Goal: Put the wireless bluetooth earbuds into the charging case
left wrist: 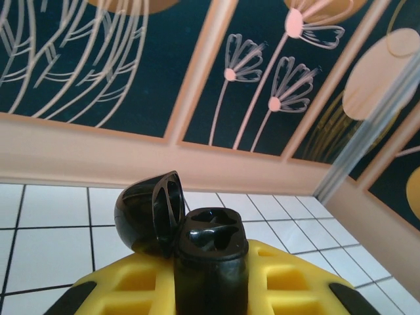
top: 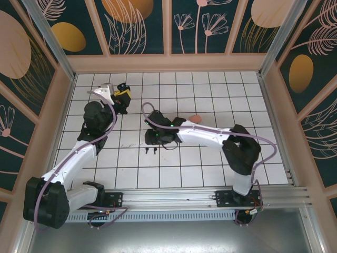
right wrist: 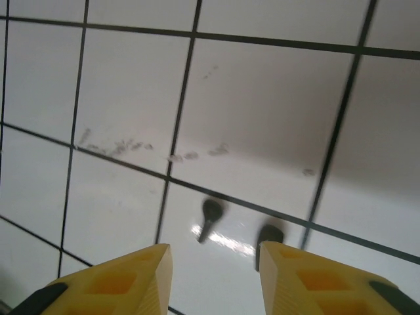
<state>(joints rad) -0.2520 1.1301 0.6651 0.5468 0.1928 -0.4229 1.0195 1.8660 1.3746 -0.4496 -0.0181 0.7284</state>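
Note:
The black charging case (left wrist: 209, 262) stands upright between yellow fingers (left wrist: 292, 279), its lid (left wrist: 146, 211) swung open to the left and both sockets showing dark. My left gripper (top: 122, 94) is shut on it at the back left of the tiled table. Two black earbuds lie on a white tile: one (right wrist: 210, 216) with its stem pointing toward me, the other (right wrist: 270, 237) partly behind my right fingertip. My right gripper (right wrist: 214, 251) hovers just above them, open, with nothing between its fingers. In the top view the earbuds (top: 151, 151) sit just in front of that gripper (top: 157, 138).
A small coral-pink object (top: 196, 118) lies on the tiles behind the right forearm. Faint grey scuff marks (right wrist: 125, 146) cross the tile beyond the earbuds. Wooden walls (top: 168, 62) close in the table at the back and sides.

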